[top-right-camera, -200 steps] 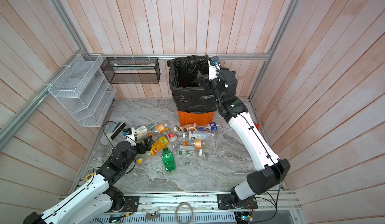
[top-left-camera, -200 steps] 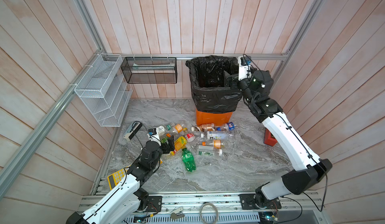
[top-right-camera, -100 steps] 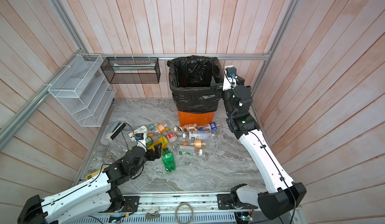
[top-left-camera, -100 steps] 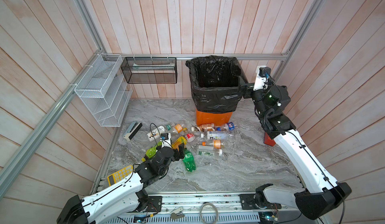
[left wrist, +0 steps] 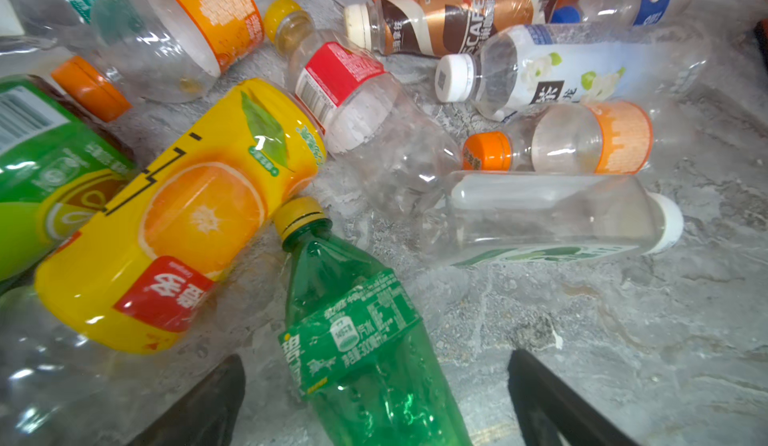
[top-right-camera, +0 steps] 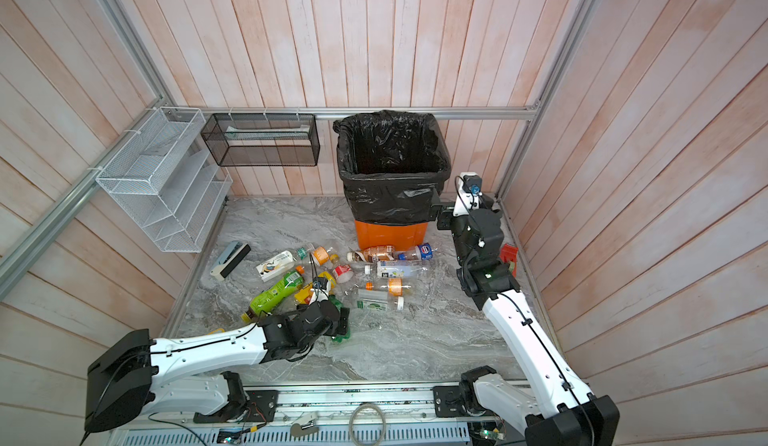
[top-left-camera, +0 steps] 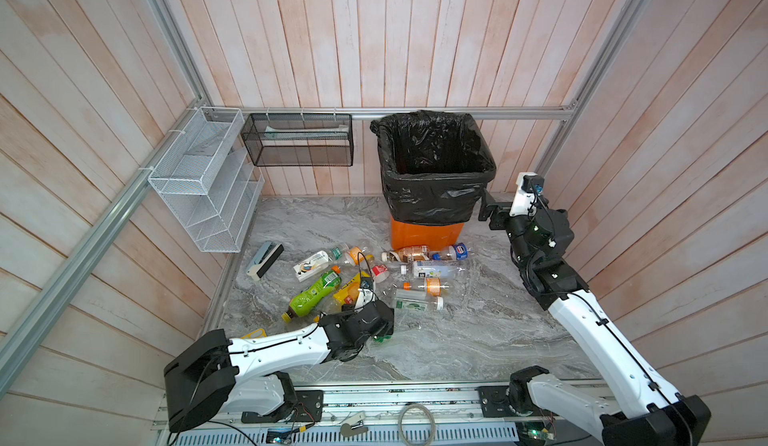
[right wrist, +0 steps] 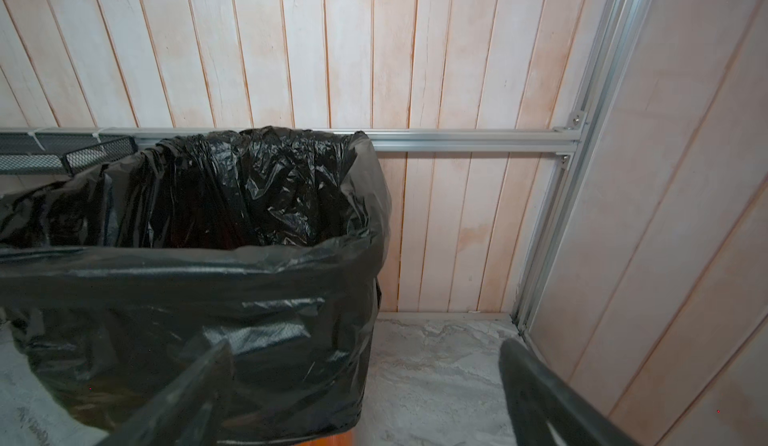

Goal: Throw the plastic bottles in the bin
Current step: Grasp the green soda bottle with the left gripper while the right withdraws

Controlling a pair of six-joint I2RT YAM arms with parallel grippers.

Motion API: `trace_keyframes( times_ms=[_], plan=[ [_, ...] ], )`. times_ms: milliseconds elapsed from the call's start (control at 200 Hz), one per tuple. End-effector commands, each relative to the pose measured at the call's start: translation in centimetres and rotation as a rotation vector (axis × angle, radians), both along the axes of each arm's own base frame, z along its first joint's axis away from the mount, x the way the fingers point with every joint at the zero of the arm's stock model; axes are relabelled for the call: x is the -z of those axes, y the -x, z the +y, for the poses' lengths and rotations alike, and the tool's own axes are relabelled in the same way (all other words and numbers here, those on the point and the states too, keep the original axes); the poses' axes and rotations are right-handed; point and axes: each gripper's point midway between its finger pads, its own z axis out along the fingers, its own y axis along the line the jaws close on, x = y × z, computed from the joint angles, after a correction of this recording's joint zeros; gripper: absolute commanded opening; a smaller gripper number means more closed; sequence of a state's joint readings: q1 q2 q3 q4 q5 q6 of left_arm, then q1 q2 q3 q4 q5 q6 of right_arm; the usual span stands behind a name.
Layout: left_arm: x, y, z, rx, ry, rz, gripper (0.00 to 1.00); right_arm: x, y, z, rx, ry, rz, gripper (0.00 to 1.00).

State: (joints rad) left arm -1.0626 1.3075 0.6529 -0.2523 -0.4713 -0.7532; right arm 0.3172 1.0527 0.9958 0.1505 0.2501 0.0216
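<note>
Swung in from the pile's left edge, left gripper (left wrist: 374,365) now spread wide, empty, fingers either side of the dark green plastic bottle (left wrist: 361,332). Backed off the tall orange black-bagged bin (right wrist: 208,298), right gripper (right wrist: 361,361) gapes empty beside it. More clear plastic bottles (top-left-camera: 432,269) lie scattered before the bin.

Green bottle (top-right-camera: 338,337) mostly hidden under left gripper (left wrist: 376,359); yellow calculator (top-left-camera: 254,333) only sliver past left arm (top-left-camera: 282,342); bin (top-left-camera: 428,234) depths too dark.
</note>
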Motion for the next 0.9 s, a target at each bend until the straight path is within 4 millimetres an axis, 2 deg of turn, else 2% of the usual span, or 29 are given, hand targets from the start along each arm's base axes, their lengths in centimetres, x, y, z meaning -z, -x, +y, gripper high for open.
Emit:
trace_keyframes(
  times_ms=[0,175,395,895],
  plan=[
    [0.6,0.2,-1.2,0.024,-0.012,0.048,1.0,1.0,0.3,-0.6,0.021,-0.044,0.007,0.99],
    [2.1,0.3,-1.6,0.038,-0.073,0.092,1.0,3.2,0.3,-0.8,0.026,-0.04,0.051,0.99],
    [3.6,0.1,-1.0,0.01,-0.116,0.117,0.99,5.4,0.4,-1.0,0.03,-0.039,0.092,0.99],
    [5.5,-1.0,-0.4,-0.01,-0.151,0.154,1.0,7.6,0.3,-1.4,0.035,-0.026,0.138,0.99]
  ],
)
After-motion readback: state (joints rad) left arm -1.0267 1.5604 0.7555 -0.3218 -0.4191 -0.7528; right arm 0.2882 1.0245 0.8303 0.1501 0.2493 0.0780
